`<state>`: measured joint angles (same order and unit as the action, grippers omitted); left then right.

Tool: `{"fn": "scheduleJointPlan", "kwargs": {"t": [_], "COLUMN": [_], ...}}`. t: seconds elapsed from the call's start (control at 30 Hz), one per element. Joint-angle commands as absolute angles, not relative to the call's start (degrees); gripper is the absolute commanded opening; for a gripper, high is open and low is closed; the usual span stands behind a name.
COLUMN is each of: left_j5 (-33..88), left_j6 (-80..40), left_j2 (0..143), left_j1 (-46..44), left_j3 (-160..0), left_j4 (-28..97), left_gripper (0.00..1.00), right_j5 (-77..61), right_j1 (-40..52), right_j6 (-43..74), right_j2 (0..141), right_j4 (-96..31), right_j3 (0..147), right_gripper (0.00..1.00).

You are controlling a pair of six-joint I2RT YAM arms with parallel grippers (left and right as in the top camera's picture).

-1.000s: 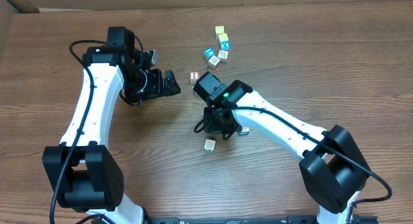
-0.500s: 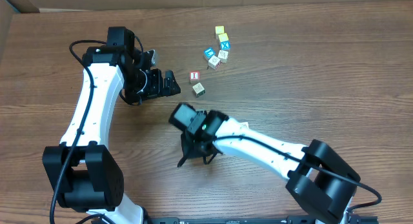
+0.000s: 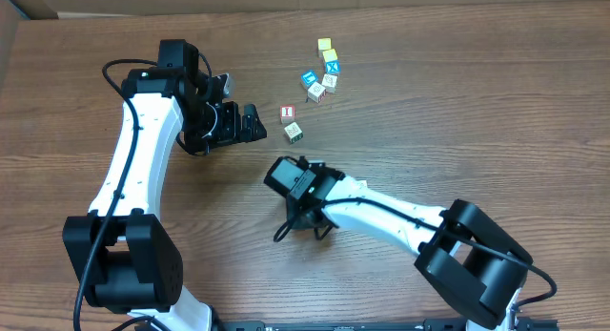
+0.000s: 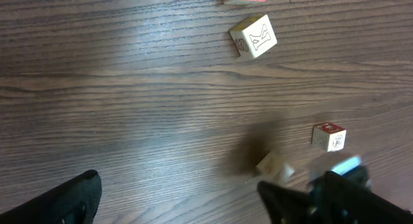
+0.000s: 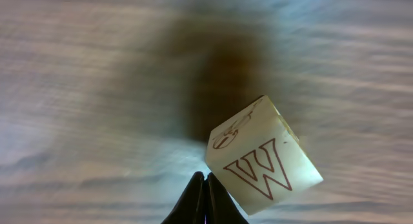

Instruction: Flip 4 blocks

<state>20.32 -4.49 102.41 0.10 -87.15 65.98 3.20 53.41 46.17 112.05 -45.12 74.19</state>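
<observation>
My right gripper (image 5: 205, 185) is closed, its two black fingertips pressed together into one point with nothing between them. Just to the right of that point, in my wrist view, sits the W block (image 5: 263, 158). It is a pale cube with a brown W on the face toward me and a faint oval print on the face beside it. It is tilted, one corner toward the fingertips. I cannot tell whether they touch its lower edge or stand just clear of it. Its dark shadow lies on the table (image 3: 477, 102) just past the block. From overhead my right wrist covers this block completely.

My left gripper (image 4: 179, 184) stands wide apart, one dark finger at each lower corner of its view, with wood grain and the blurred dark tip of my right gripper showing between them. Just ahead of its right finger the W block shows again as a pale blur. The red-topped cube (image 4: 330, 136) is near it, a little further out to the right. Further ahead, well apart from the fingers, lies the printed cream block (image 4: 253, 37), slightly askew. Just beyond it is the red-and-white block (image 3: 287, 113), cut by the top edge of that view. A cluster of cubes (image 3: 322, 73) with yellow and blue faces lies further still, away from both grippers.
</observation>
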Motion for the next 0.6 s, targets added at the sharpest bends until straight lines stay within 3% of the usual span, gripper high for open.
{"fn": "scheduleJointPlan", "kwargs": {"t": [0.0,0.57], "left_j5": [19.9,19.9], "left_j6": [-5.3,-5.3], "left_j2": [103.2,103.2], "left_j1": [0.4,0.4], "left_j3": [-88.3,-88.3], "left_j4": [65.9,65.9], "left_gripper": [1.0,1.0], "right_j5": [5.5,1.8], "right_j1": [51.9,48.4], "right_j6": [46.7,44.3], "right_j2": [112.1,112.1], "right_j4": [-45.9,-45.2], "right_j3": [74.0,74.0], "right_gripper": [0.04,0.05]}}
